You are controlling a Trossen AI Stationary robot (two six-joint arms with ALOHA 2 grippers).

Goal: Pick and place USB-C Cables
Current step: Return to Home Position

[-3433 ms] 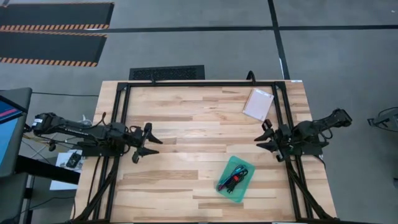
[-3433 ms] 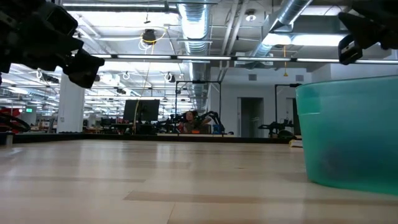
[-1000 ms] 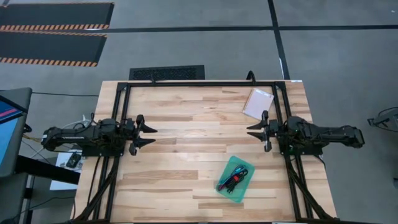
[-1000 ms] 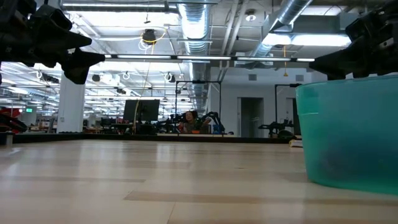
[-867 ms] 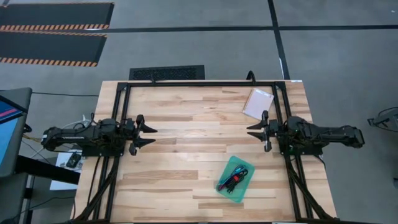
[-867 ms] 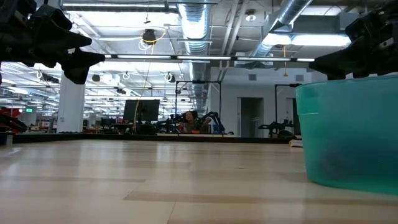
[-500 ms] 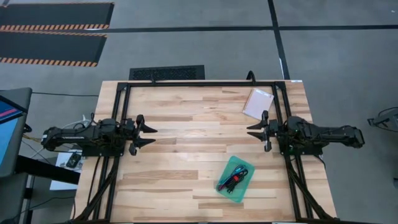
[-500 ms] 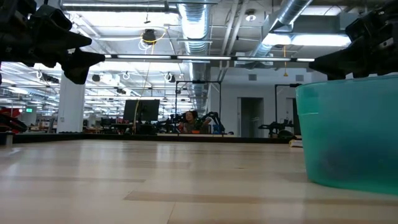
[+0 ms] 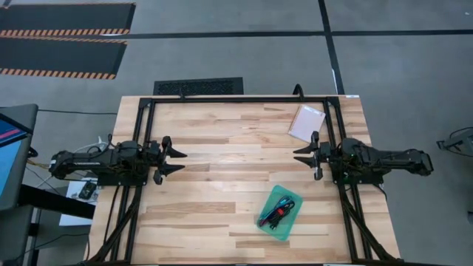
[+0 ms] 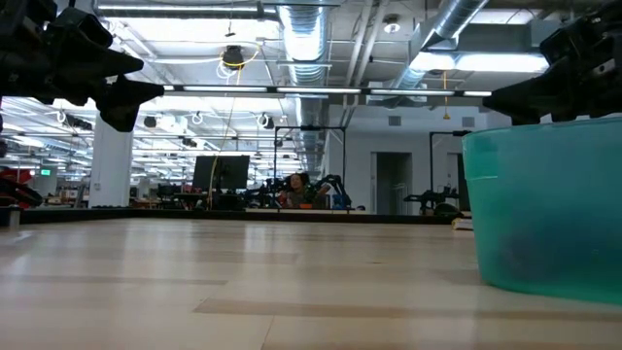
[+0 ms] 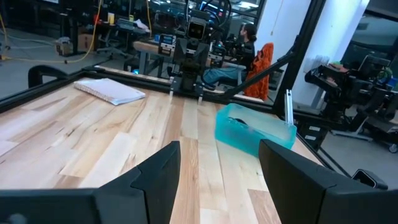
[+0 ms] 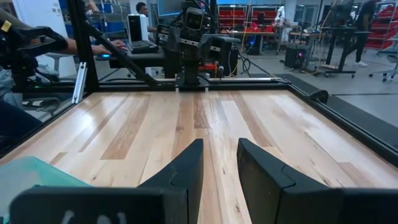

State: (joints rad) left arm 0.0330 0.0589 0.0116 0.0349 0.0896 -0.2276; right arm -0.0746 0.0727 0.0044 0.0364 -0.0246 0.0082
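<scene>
The translucent green tray (image 9: 279, 211) lies on the table's near right part, and the coiled USB-C cables (image 9: 276, 214) rest inside it as a dark bundle with red and teal showing. The tray's wall (image 10: 544, 212) fills the right of the low view and shows again as the tray (image 11: 255, 130) in the left wrist view. My left gripper (image 9: 176, 160) hovers open over the table's left side. My right gripper (image 9: 301, 157) hovers open over the right side, farther from the near edge than the tray. The two grippers face each other.
A pale pink packet (image 9: 307, 123) lies flat near the far right corner, just beyond my right gripper. A black frame (image 9: 236, 99) runs along the table's far and side edges. Bare wood spans the middle between the grippers. People sit at desks (image 12: 37, 43) beyond the table.
</scene>
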